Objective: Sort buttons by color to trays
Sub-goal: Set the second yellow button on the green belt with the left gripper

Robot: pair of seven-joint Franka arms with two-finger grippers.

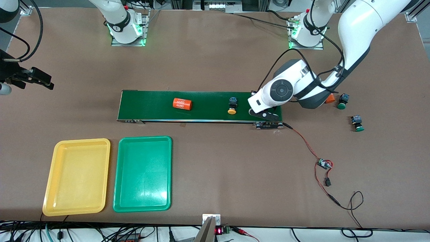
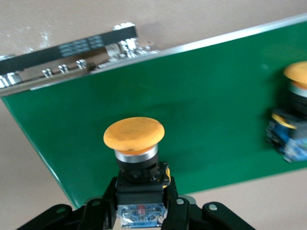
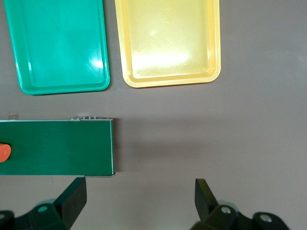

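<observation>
While the left tool (image 2: 140, 211) pinches a yellow button (image 2: 135, 148) over the belt (image 1: 201, 106), release appears next; the right tool (image 3: 139, 201) waits spread.

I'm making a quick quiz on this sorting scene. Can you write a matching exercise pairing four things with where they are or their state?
Things:
1. left gripper
2. right gripper
3. orange cylinder
4. green tray

States:
A. lying on the conveyor belt
B. open, holding nothing
C. beside the yellow tray, holding nothing
D. shut on a yellow button

Pairs: 1-D, 2-B, 3-A, 4-C
</observation>
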